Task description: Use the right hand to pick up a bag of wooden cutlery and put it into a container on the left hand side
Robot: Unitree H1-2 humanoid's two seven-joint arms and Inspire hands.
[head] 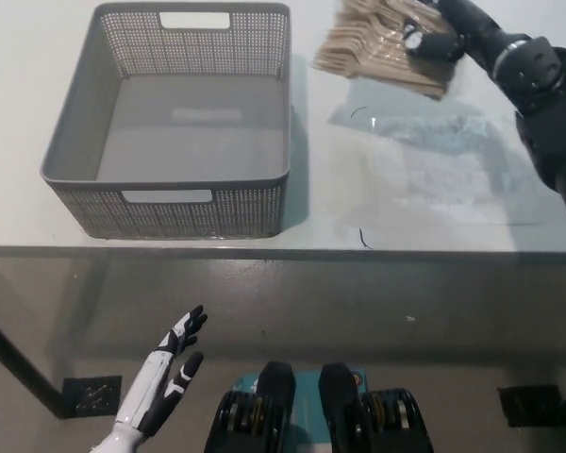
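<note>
White left hand (160,377), lower left: fingers spread, holding nothing, nearer than the tabletop (406,198) edge. Grey mesh container (165,184): stands on the tabletop, left of and nearer than the black right hand (443,33). Right hand, far right: fingers closed on the bag of wooden cutlery (373,47), which extends leftward from it, raised off the tabletop.

Matt plastic, bare wood.
Matt perforated plastic basket (170,203) at 10 o'clock; pale wood in glossy clear bag (377,55) at 1 o'clock.
</note>
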